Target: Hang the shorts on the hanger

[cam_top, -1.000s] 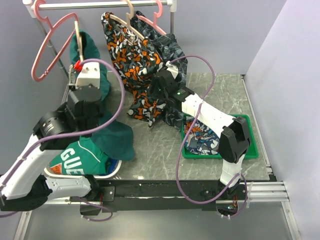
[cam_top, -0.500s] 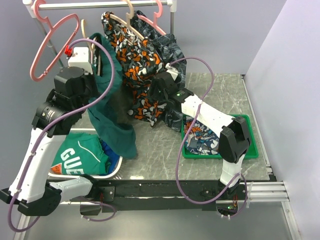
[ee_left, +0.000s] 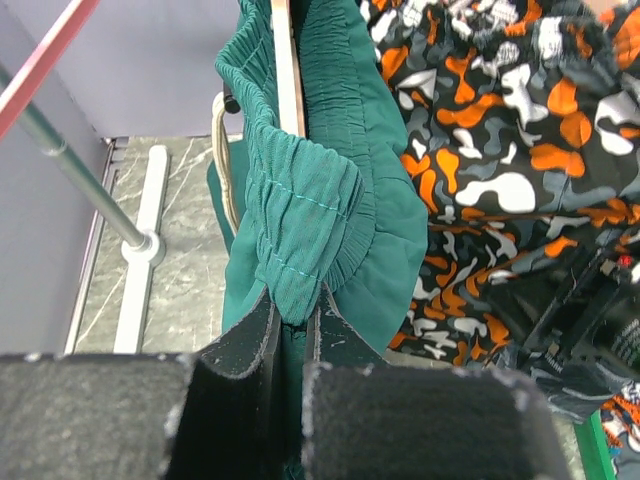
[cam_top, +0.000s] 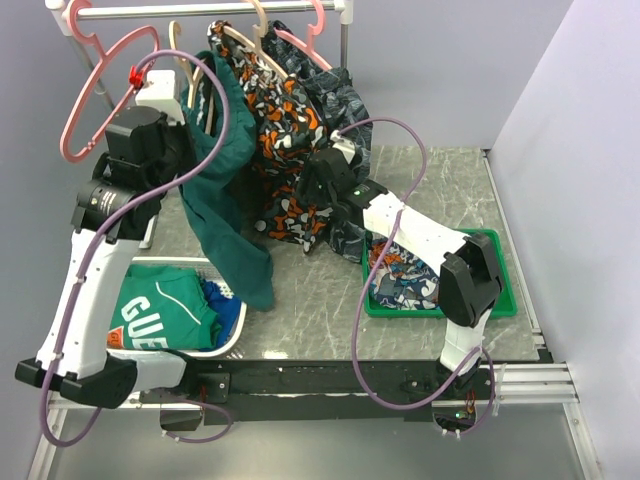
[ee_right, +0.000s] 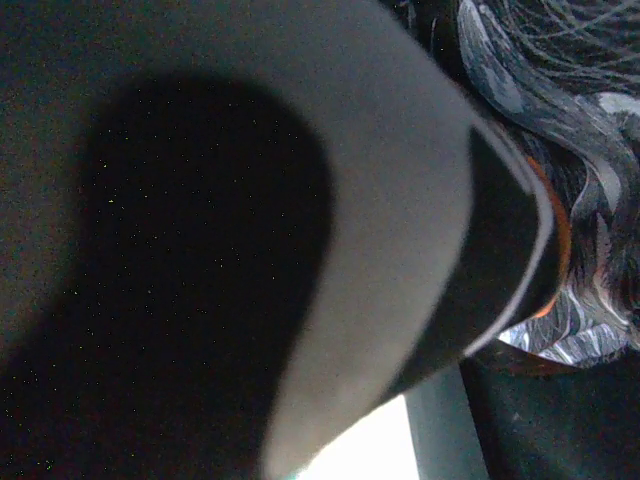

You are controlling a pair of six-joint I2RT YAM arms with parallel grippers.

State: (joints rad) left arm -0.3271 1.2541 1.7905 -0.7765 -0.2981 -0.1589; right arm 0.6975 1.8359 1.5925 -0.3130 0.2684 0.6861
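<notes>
The left hand (ee_left: pixel 290 318) is clamped shut on the gathered waistband of the large, plain dark teal-green fabric shorts (cam_top: pixel 228 205). The shorts hang high by the rail, legs trailing toward the bench (cam_top: pixel 320 290). The right hand (cam_top: pixel 320 180) is pressed among orange camouflage shorts (cam_top: pixel 285 120); its opening cannot be told. The tan-beige wooden hanger (ee_left: pixel 287 60) sits between waistband folds.

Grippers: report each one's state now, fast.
Left gripper: shut on the shorts, at the waistband.
Right gripper: against the hanging camouflage shorts; open or shut cannot be told.
</notes>
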